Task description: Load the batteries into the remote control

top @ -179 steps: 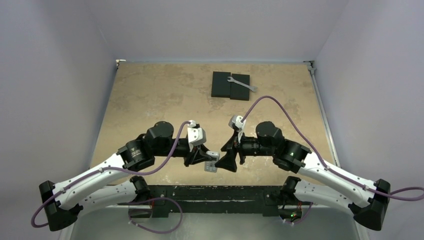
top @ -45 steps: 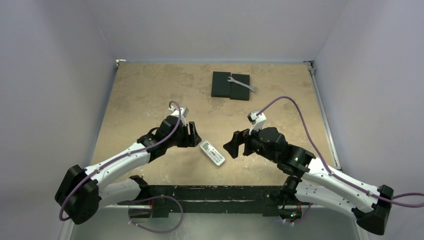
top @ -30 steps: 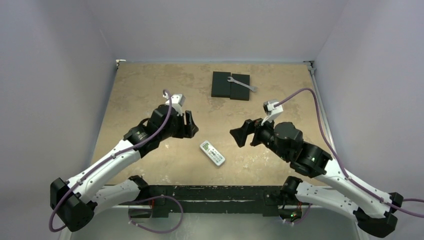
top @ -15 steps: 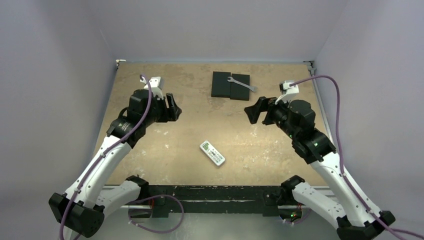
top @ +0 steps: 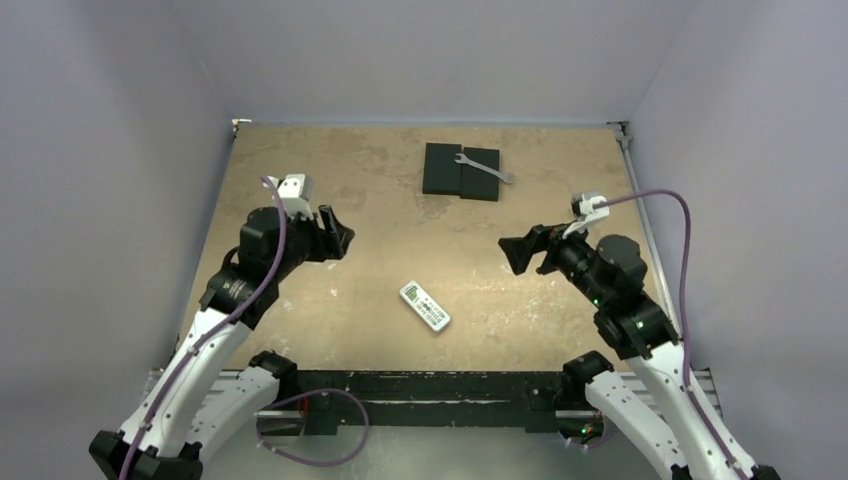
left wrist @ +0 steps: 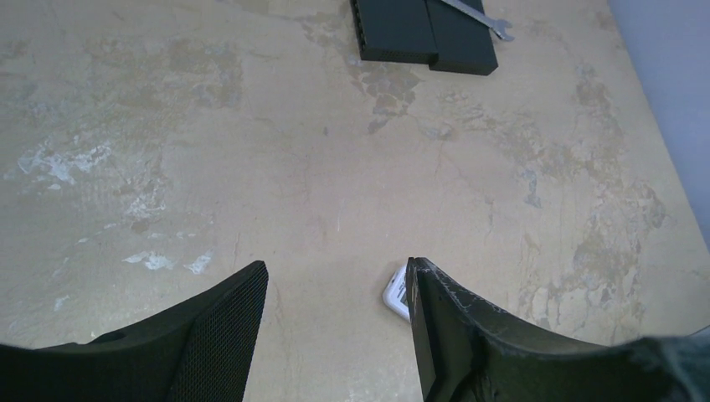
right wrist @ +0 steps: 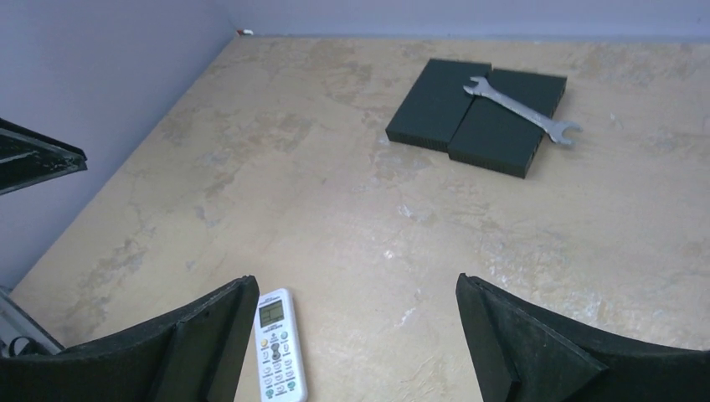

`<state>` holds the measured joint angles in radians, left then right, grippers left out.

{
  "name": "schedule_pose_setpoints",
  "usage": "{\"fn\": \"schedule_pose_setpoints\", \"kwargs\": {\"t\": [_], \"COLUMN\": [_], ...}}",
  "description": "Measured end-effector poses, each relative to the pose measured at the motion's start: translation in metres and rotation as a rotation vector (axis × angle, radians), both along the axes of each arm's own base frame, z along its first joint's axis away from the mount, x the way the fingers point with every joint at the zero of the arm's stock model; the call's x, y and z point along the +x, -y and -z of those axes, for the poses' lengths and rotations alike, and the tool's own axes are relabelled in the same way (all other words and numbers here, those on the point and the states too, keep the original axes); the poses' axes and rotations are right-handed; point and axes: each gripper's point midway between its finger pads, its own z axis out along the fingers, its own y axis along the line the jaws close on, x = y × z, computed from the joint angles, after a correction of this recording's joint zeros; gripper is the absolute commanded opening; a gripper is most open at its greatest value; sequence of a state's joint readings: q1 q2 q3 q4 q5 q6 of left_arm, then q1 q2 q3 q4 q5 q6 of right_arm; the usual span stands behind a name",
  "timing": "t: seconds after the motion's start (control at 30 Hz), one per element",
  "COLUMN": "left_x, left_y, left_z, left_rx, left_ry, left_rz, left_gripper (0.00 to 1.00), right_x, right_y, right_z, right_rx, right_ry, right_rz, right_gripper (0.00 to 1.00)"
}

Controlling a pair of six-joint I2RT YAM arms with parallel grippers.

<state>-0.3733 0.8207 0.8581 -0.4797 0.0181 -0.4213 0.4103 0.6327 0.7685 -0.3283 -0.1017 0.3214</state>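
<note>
Remote control (top: 425,306) lies face up on the desk (top: 300,170), its rows of buttons and small green display showing. It sits on a slant near the front edge, roughly midway between the two arms (display end toward the far left in the overhead view), and nothing touches it. The left end effector (top: 338,236) hangs in the air over the left half of the desk, well apart from the remote. Its two dark fingers are spread, and its wrist view shows only bare desk surface between them, so it is released and grasps nothing. From that wrist camera just one white corner of the remote (left wrist: 398,293) peeks out beside the finger on the right of the picture. The right end effector (top: 518,252) hangs over the right half of the desk, also well clear of the remote, its fingers spread wide and empty. Its wrist camera shows nearly the whole remote (right wrist: 276,343) low in the picture, just beside the finger on the left, display end uppermost. At the far side of the desk two flat black blocks (top: 461,171) sit edge to edge. A silver wrench (top: 485,168) lies slantwise across them — one open end reaches past the right block's edge.
</note>
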Motion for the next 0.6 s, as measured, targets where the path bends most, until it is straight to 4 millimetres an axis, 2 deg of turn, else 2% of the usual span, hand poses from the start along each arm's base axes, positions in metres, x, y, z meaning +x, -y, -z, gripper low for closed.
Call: {"fn": "schedule_pose_setpoints", "kwargs": {"t": [0.07, 0.17, 0.27, 0.43, 0.6], "left_x": [-0.005, -0.01, -0.014, -0.015, -0.014], "left_y": [-0.002, -0.005, -0.006, -0.008, -0.008], "left_z": [-0.006, -0.017, -0.03, -0.04, -0.039], "left_rx": [-0.011, -0.018, -0.035, -0.04, -0.032], "left_ry": [0.044, 0.1, 0.161, 0.211, 0.218], "left_rz": [0.002, 0.009, 0.011, 0.015, 0.017], "left_gripper": [0.61, 0.61, 0.61, 0.61, 0.6], "right_x": [-0.009, -0.021, -0.023, -0.02, -0.022], "right_y": [0.003, 0.004, 0.003, -0.006, -0.012], "right_z": [-0.005, -0.022, -0.035, -0.026, -0.022], "right_rx": [0.004, 0.028, 0.041, 0.03, 0.029], "right_ry": [0.053, 0.147, 0.202, 0.167, 0.152], "right_rz": [-0.01, -0.041, -0.053, -0.094, -0.132], "right_gripper": [0.99, 0.99, 0.99, 0.99, 0.99]}}
